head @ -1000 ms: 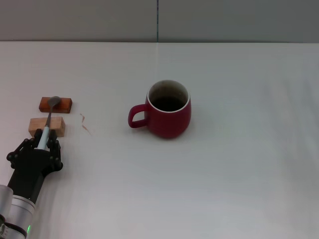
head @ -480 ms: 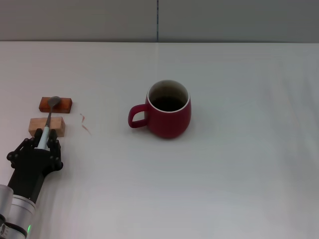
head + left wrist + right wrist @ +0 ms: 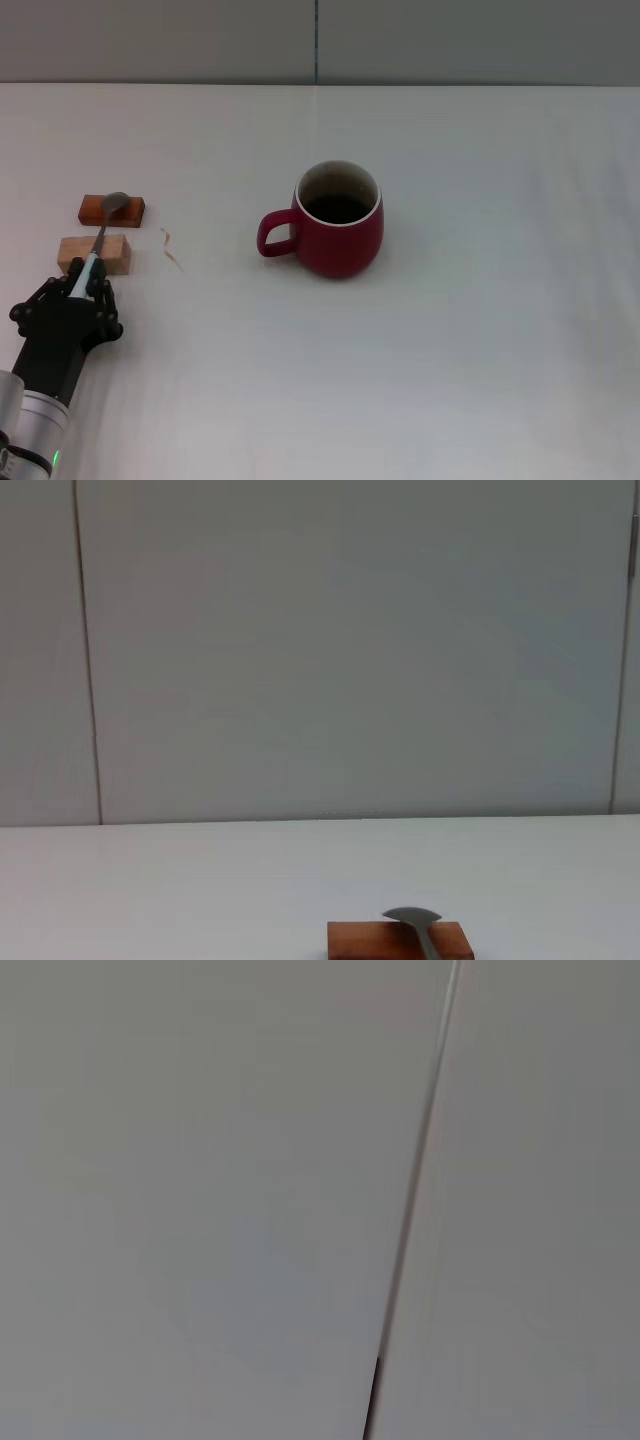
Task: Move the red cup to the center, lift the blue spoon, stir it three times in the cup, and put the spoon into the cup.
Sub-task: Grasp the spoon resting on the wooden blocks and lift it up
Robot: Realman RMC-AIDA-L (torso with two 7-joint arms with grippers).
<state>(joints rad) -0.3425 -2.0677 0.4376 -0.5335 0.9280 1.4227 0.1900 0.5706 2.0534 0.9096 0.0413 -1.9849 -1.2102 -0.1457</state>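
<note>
While the left claw (image 3: 85, 285) sits low at the counter's (image 3: 480, 330) left edge, toward the near corner, its black fingers (image 3: 103, 296) are pinched in on the pale blue handle of the blue spoon (image 3: 100, 238) — that's a firm grasp, not a loose touch. The spoon runs away from the claw toward the far edge: its neck crosses over the light wooden block (image 3: 95, 253) and its grey bowl is at the darker reddish block (image 3: 111, 210) just beyond. From the head view I cannot tell whether the bowl is resting on that block or raised slightly above it.

Over to the left wrist view: it shows none of the claw itself, but it gives the reddish block (image 3: 400, 940) head-on with the spoon's grey bowl (image 3: 414, 920) at its upper edge, a grey panelled wall (image 3: 340, 650) behind. The cup does not show there at all.

The head view alone has the red cup (image 3: 335, 220), upright near the middle of the counter, handle turned toward the left edge, well apart from spoon and blocks. Inside the cream rim it looks dark; what is in it, I cannot tell.

A small reddish squiggle mark (image 3: 172, 248) lies on the counter just beside the blocks.

The right claw shows in no view; its wrist camera gives only grey wall.
</note>
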